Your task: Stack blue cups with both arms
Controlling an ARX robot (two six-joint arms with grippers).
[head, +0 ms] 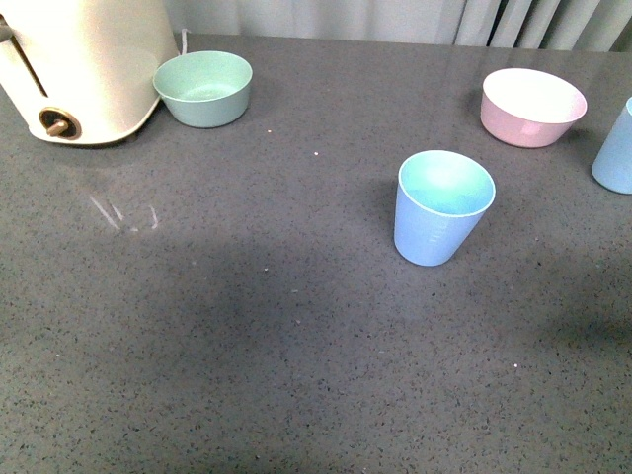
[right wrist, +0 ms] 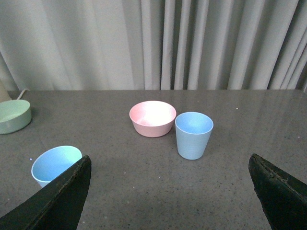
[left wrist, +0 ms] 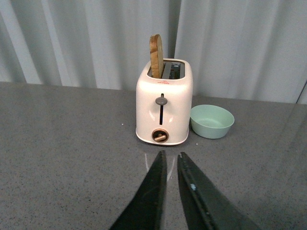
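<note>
blue cups (head: 442, 207) stand upright and well apart on the grey counter (head: 247, 346), one just right of centre in the front view and the second cup (head: 614, 148) cut off by the right edge, near the pink bowl (head: 531, 107). the left gripper (left wrist: 170, 154) has its fingers drawn almost together around nothing, pointing toward the toaster (left wrist: 163, 108) and green bowl (left wrist: 212, 120). the right gripper (right wrist: 169, 162) is spread wide and empty, both cups ahead of it.

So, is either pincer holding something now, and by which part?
Nothing is held. The left pincer is nearly closed on empty air; the right pincer is wide open. The middle blue cup and the rightmost blue cup stand untouched.
</note>
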